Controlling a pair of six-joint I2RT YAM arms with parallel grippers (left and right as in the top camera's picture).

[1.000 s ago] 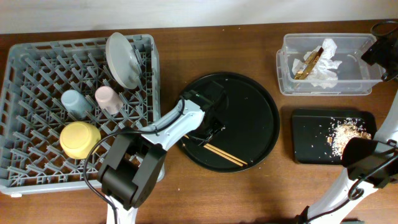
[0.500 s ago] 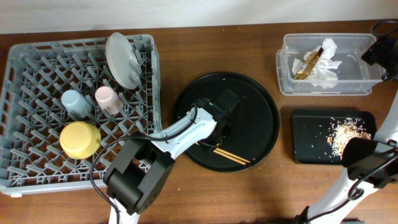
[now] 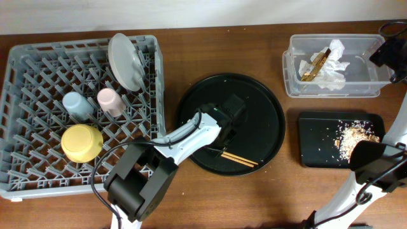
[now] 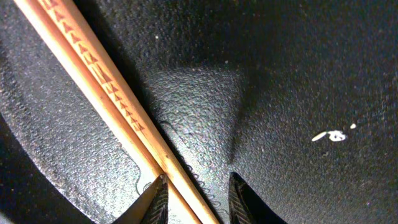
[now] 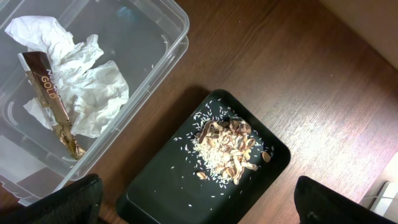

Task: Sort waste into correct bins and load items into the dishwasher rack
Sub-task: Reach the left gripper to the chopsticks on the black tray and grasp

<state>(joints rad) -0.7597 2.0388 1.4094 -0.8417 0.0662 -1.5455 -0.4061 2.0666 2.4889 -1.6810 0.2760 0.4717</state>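
Observation:
The brown chopsticks (image 3: 241,159) lie on the round black tray (image 3: 267,108). My left gripper (image 3: 224,135) is down at their left end. In the left wrist view the chopsticks (image 4: 99,87) run diagonally between the fingertips (image 4: 159,198). The left one touches them and a gap remains on the right, so the left gripper (image 4: 198,196) is open around them. The dishwasher rack (image 3: 38,63) holds the grey plate (image 3: 124,60), blue cup (image 3: 75,104), pink cup (image 3: 109,100) and yellow bowl (image 3: 81,141). My right gripper (image 5: 199,214) hangs wide open and holds nothing above the shallow black tray (image 5: 161,186).
The clear tub (image 3: 292,83) at the back right holds the white napkin (image 3: 334,70) and gold wrapper (image 3: 315,67). The shallow black tray (image 3: 318,140) in front of it carries the food scraps (image 3: 353,135). Bare wooden table lies between the round tray and the bins.
My left gripper has moved slightly right over the round tray, still at the chopsticks' left end, and they have shifted slightly right. The right arm is unchanged.

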